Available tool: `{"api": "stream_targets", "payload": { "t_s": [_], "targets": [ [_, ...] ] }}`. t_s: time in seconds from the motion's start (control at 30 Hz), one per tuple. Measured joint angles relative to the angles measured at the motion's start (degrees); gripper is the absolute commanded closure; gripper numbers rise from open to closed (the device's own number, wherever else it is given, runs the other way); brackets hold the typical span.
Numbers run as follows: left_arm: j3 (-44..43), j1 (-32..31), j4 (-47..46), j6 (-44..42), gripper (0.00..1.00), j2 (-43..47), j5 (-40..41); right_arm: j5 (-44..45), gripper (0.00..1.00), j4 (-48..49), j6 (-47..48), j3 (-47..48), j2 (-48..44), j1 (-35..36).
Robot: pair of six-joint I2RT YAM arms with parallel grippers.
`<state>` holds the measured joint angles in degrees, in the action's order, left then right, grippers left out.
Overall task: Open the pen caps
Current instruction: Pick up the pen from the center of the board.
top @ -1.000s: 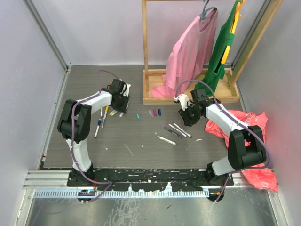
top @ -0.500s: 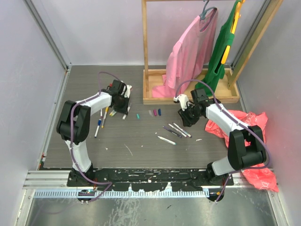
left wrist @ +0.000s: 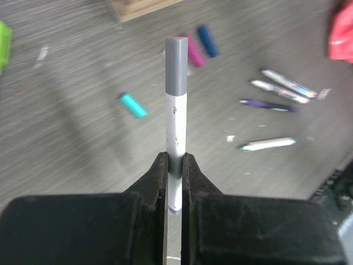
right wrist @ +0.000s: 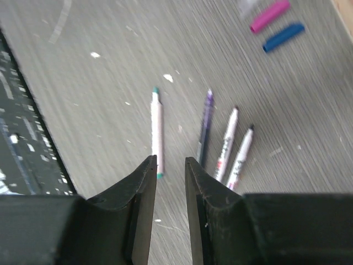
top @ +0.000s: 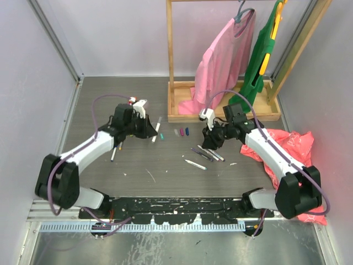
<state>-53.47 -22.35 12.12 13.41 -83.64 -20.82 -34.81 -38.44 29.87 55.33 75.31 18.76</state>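
My left gripper (left wrist: 175, 160) is shut on a white-barrelled pen (left wrist: 176, 127) near its lower end; the pen's grey cap (left wrist: 176, 65) sticks out beyond the fingers, still on. From above, this gripper (top: 151, 131) holds the pen (top: 158, 122) over the floor left of centre. Loose pen caps lie nearby: teal (top: 162, 136), pink (top: 181, 132) and blue (top: 187, 131). My right gripper (right wrist: 170, 163) stands slightly open and empty above several uncapped pens (right wrist: 157, 132), (right wrist: 205, 127), (right wrist: 226, 141). From above it (top: 208, 142) hovers over that cluster (top: 210, 153).
More pens (top: 116, 148) lie under my left arm. A wooden rack (top: 220, 116) with a pink garment (top: 223, 61) and a green one (top: 265, 49) stands at the back. A red cloth (top: 292, 149) lies at the right.
My left gripper closed on a pen at the left pile, lifted it and swung right toward the centre. My right gripper shifted left and nearer, over the uncapped pens.
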Motion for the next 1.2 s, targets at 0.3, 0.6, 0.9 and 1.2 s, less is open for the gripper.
{"api": "stream_targets", "payload": {
  "t_s": [0.3, 0.6, 0.9, 1.2],
  "targets": [
    [23.10, -12.61, -34.60, 17.22, 1.00, 19.71, -0.55, -12.46, 0.61, 7.34, -6.43, 0.00, -10.80, 0.00],
    [29.83, -29.51, -54.71, 19.74, 1.00, 25.11, 16.55, -25.07, 0.42, 31.41, -31.43, -3.17, -12.20, -1.01],
    [29.81, -36.57, -64.26, 19.71, 1.00, 22.53, 29.35, -29.55, 0.14, 77.77, -67.41, -20.35, -10.93, -1.64],
    [27.69, -41.05, -66.79, 18.67, 1.00, 16.55, 33.44, -29.00, 0.21, 91.91, -76.50, -23.76, -10.93, -1.62]
  ]
}}
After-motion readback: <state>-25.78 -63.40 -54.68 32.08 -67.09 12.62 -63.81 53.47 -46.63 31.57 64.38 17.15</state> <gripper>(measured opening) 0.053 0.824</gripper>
